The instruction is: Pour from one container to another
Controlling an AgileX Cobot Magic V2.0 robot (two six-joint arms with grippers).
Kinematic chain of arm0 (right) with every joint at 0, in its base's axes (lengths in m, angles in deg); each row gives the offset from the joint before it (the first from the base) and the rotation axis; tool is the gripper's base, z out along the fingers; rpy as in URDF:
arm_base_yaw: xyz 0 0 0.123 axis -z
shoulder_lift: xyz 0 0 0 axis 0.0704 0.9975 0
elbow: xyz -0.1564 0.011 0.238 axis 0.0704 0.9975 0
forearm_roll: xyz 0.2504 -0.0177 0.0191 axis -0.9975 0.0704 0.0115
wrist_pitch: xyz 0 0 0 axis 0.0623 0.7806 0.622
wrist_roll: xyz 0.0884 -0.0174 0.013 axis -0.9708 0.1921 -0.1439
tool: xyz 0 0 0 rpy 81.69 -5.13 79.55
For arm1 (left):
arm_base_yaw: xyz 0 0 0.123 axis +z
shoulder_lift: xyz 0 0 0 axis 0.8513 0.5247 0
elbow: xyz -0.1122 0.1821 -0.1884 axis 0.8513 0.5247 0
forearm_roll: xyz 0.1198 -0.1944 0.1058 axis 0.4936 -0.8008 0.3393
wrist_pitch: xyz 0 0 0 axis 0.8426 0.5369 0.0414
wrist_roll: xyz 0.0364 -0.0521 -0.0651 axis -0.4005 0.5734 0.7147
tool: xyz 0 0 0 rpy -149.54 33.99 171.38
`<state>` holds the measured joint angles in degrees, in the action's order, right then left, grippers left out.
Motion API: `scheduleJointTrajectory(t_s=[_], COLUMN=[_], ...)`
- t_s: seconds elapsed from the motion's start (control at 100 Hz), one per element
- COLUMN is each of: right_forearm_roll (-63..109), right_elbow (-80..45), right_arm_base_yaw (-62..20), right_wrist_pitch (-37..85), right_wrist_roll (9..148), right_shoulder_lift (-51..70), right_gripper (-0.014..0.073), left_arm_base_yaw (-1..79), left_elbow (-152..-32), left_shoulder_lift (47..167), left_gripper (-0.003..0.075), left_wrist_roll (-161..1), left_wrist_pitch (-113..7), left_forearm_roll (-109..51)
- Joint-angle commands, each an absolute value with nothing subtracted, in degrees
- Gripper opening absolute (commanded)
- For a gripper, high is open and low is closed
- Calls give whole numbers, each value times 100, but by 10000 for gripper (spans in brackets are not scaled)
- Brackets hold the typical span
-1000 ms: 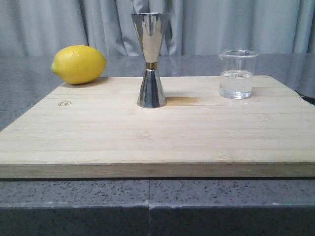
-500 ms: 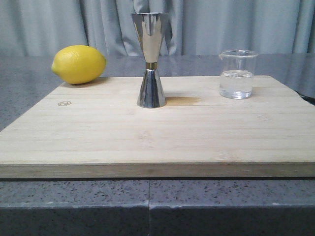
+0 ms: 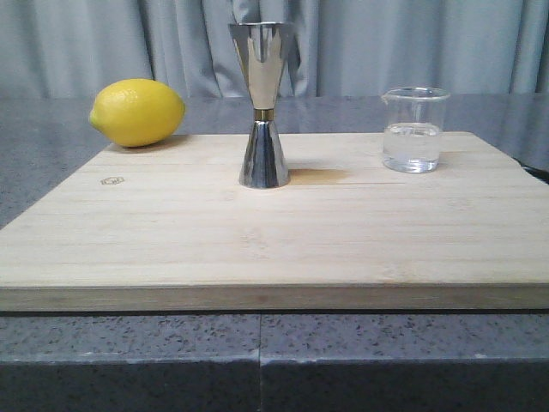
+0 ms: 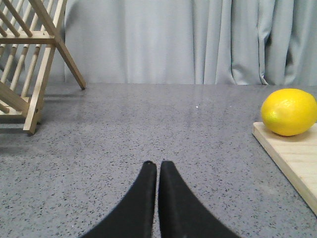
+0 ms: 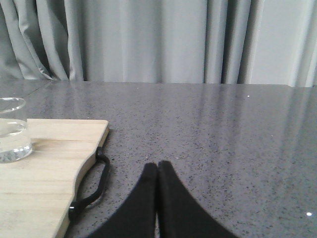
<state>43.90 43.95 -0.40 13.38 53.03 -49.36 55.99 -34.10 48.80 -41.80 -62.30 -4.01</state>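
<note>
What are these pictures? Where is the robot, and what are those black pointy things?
The robot has two arms, each with a camera near its hand. One picture looks forward over the table. There you see a wooden board with a shiny steel measuring cup, a little glass beaker with some clear liquid in it, and a lemon at the board's far left corner. The other two pictures come from the arm cameras. The black pointy things are the robot's pinchers: the left gripper and the right gripper. Both are closed and hold nothing. A wooden rack stands off to the side.
</note>
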Motion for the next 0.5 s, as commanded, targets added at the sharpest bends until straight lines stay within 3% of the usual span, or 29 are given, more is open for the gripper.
scheduleJointTrajectory(t_s=[0.0,0.49], right_forearm_roll=[4460,4392], right_elbow=[4441,4441], right_arm_base_yaw=[-49,-49], right_wrist_pitch=[847,768], right_wrist_roll=[5335,5335], right_shoulder_lift=[-5046,-5046], right_gripper=[-72,-72], left_arm_base_yaw=[5559,5559], left_elbow=[-3242,-3253], left_shoulder_lift=[4761,4761], left_gripper=[-19,-19], left_wrist_roll=[-4154,-4154], left_wrist_pitch=[-6694,-6821], left_forearm_roll=[-446,-580])
